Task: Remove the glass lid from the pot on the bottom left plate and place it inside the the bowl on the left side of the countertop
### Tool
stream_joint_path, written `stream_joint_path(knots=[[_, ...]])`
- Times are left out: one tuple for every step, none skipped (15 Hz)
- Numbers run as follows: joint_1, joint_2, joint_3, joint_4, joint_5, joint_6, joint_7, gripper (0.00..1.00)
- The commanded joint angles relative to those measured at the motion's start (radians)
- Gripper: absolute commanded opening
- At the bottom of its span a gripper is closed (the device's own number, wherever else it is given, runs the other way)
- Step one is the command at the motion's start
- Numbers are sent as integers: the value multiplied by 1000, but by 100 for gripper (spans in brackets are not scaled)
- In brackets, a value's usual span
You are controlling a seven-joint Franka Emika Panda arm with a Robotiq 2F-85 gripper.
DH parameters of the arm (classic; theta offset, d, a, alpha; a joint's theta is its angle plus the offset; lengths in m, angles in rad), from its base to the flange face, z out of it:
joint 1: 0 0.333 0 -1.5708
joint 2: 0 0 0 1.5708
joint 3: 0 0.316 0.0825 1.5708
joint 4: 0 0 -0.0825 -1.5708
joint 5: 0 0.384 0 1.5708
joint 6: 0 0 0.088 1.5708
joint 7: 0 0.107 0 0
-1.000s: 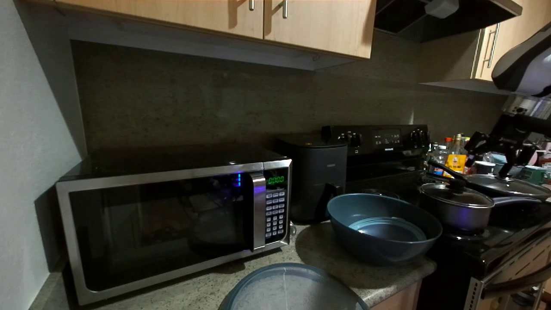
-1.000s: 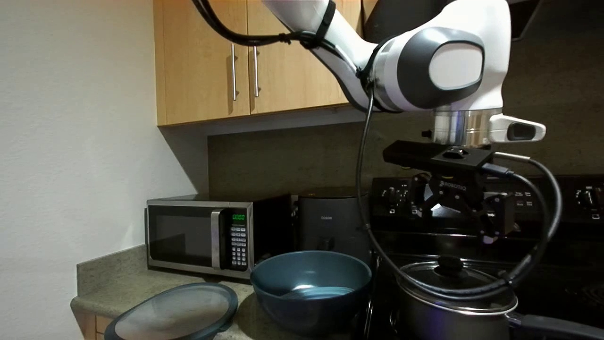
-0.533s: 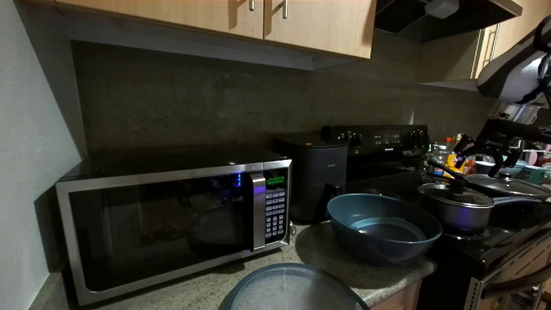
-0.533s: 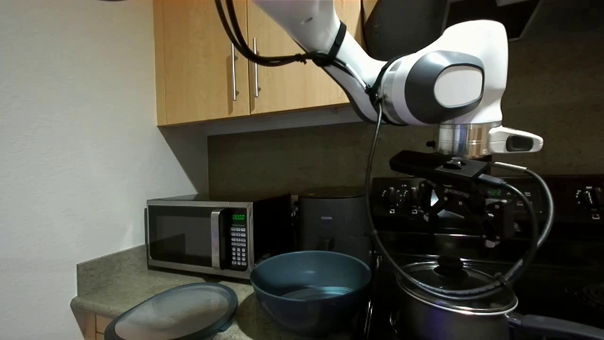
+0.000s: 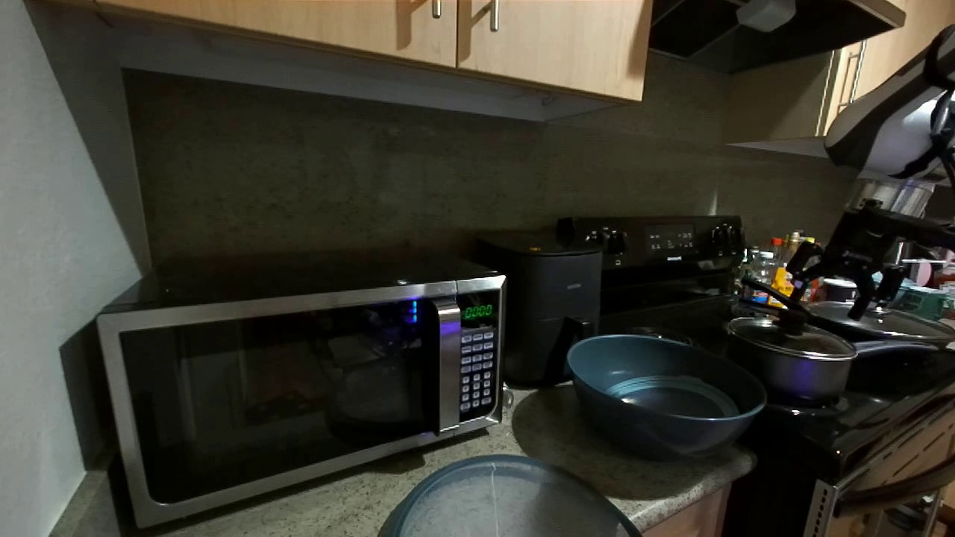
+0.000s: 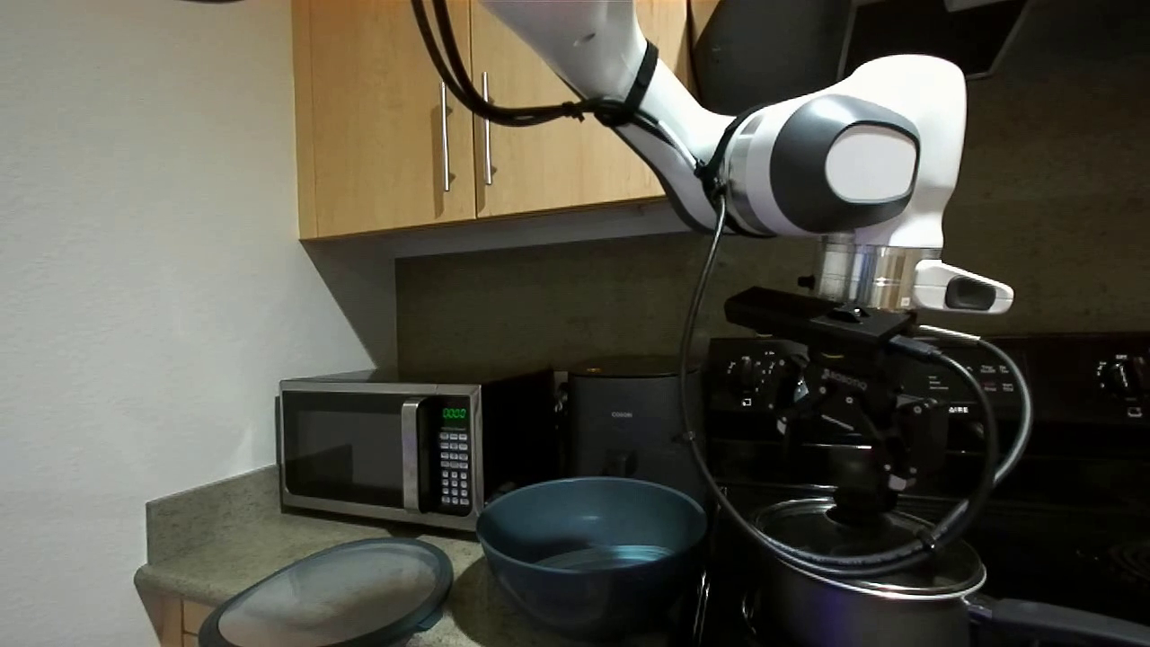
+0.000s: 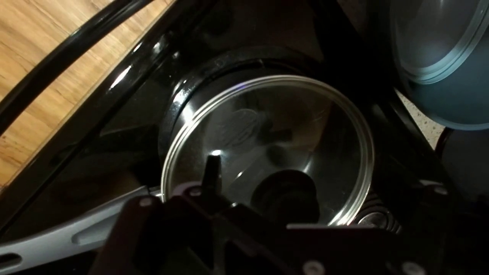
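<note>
The glass lid (image 7: 263,152) is seated on the pot (image 5: 798,378); above it, the tool (image 6: 843,456) is seen with jaws parted, nothing gripped; slippery, breakable glass is to be expected, so the knob (image 7: 287,194) should be grasped

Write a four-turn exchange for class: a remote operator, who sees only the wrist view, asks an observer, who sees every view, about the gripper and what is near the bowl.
Operator: My wrist view is too dark to judge the jaws. Is the gripper open?
Observer: Yes. In an exterior view its jaws stand apart; whether they touch the knob I cannot tell.
Operator: The bowl is cut off at my edge. Name something past it, away from the pot.
Observer: A microwave stands there, in both exterior views.
</note>
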Motion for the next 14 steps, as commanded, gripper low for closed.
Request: stream_joint_path(knots=[[-18, 1, 19, 3, -5, 1, 2, 100], [-18, 1, 19, 3, -6, 3, 2, 100], [-18, 1, 19, 4, -6, 3, 2, 100], [-23, 27, 21, 19, 22, 28, -6, 100], [-29, 43, 19, 32, 35, 23, -5, 100], [-34, 64, 19, 49, 42, 32, 4, 100], [-40, 82, 19, 65, 47, 37, 9, 100], [-48, 99, 21, 81, 56, 39, 7, 100], [-56, 115, 24, 97, 64, 46, 8, 100], [-64, 129, 28, 115, 72, 49, 11, 100], [-70, 141, 32, 130, 78, 52, 17, 100], [-66, 111, 33, 94, 42, 43, 5, 100], [-70, 122, 35, 106, 43, 43, 5, 100], [-71, 125, 36, 107, 43, 43, 5, 100]])
